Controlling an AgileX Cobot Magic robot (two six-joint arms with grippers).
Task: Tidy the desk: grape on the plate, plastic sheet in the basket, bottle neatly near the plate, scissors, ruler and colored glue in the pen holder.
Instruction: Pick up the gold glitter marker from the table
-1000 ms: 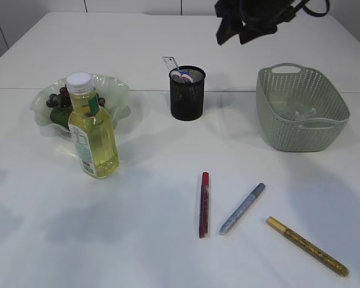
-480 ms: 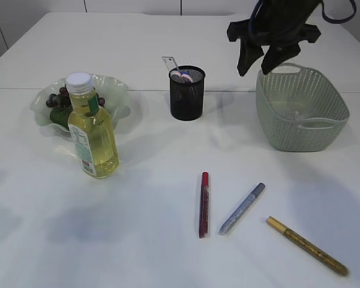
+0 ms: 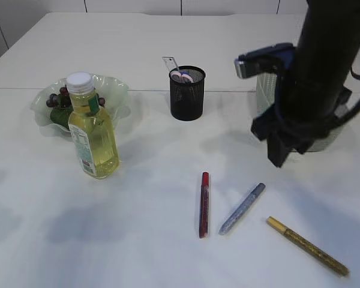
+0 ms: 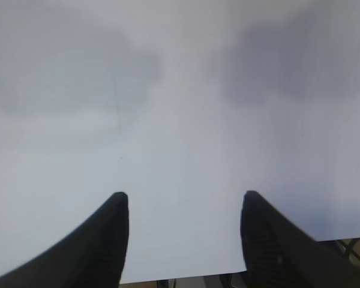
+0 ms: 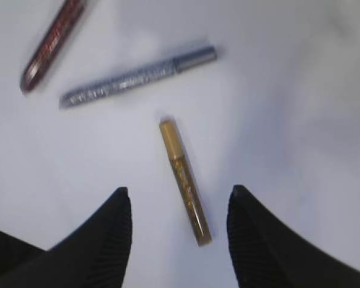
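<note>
Since the earlier frames, the right arm point(image 3: 315, 78) has been brought down from above the pen holder and basket to a position low over the table, in front of the basket; nothing else has been shifted.

Exterior view. Right gripper point(image 3: 280, 157): dark, pointing down, nothing seen held. Below and ahead of its jaws, three glue pens are laid on the table point(image 3: 168, 252): red glue pen point(image 3: 204, 204), silver glue pen point(image 3: 242, 208), gold glue pen point(image 3: 307, 246), all apart from one another. Behind the arm, the basket point(image 3: 264, 90) is largely hidden. Well to the left of the jaws: black mesh pen holder point(image 3: 187, 96), with the scissors point(image 3: 183, 76) handles and ruler point(image 3: 170, 63) standing in it. Farther left: bottle point(image 3: 92, 129) of yellow liquid, upright, just before the pale green plate point(image 3: 117, 90), on which the grape point(image 3: 54, 101) bunch is laid.

Left wrist view. Left gripper point(image 4: 183, 207): jaws held apart, nothing between them; only bare white table with soft shadows is seen beyond the jaws.

Right wrist view. Jaws spread, empty. The gold glue pen is seen between and just ahead of the two fingers point(image 5: 111, 231), lying lengthwise, untouched. The silver glue pen lies farther ahead, crosswise; the red glue pen is beyond the left jaw, at the far left.
</note>
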